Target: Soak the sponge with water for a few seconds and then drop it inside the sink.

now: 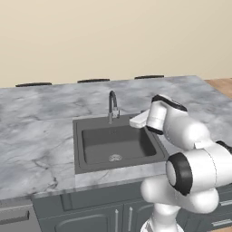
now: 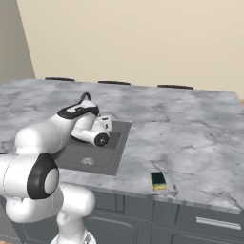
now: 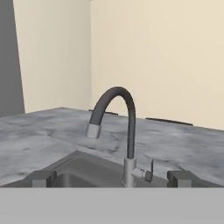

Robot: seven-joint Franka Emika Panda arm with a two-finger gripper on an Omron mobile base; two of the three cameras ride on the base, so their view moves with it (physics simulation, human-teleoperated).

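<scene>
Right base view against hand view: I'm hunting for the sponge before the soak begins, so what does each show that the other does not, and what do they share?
The right base view alone shows the sponge, lying on the marble counter near its front edge, to the right of the sink and apart from it, plus the round drain and the cabinet fronts below. The hand view alone shows the faucet's side lever, the spout tip with no water running, and the pincer standing open. Both share the gooseneck faucet, the sink, the counter and the cream wall.

Arm folded forward, pincer (image 3: 111,178) open, level.
</scene>
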